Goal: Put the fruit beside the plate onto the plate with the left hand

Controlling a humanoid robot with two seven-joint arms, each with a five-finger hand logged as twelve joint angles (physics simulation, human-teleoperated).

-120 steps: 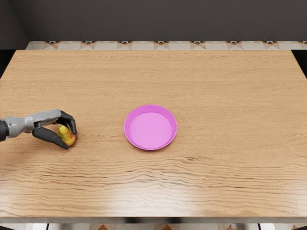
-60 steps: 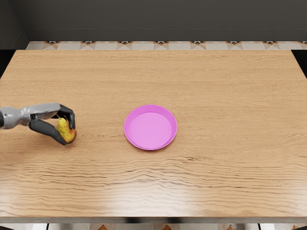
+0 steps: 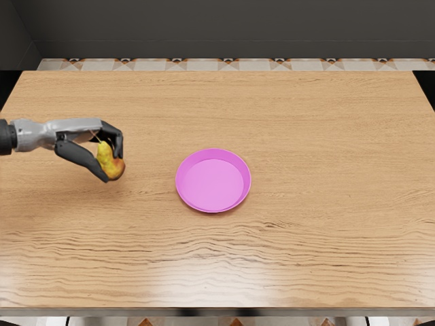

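Pear [image 3: 111, 163] is the fruit here, small and yellow with a bit of red at its fat end. It sits inside the left robot hand [image 3: 92, 144], over the left part of the wooden surface [image 3: 306, 115]. The pink plate [image 3: 181, 192] is off to its right, apart from it, with nothing on it. So the pear is not on the plate yet.

The robot hand is curled around the pear. Dark fingers [image 3: 81, 157] press on one side and the rest wrap over the top, so the hand is mostly closed and the pear is the only thing it holds. I cannot tell for sure if the pear's bottom touches the wood or hangs just above it.

A pear like this is likely light and hard enough to hold firmly. Its skin is smooth, and its shape gets thin near the top, so it could slip or roll. The best spot to hold is the fat round middle, with fingers on both sides. It should be set down softly in the plate's flat middle, since it may roll toward the rim.
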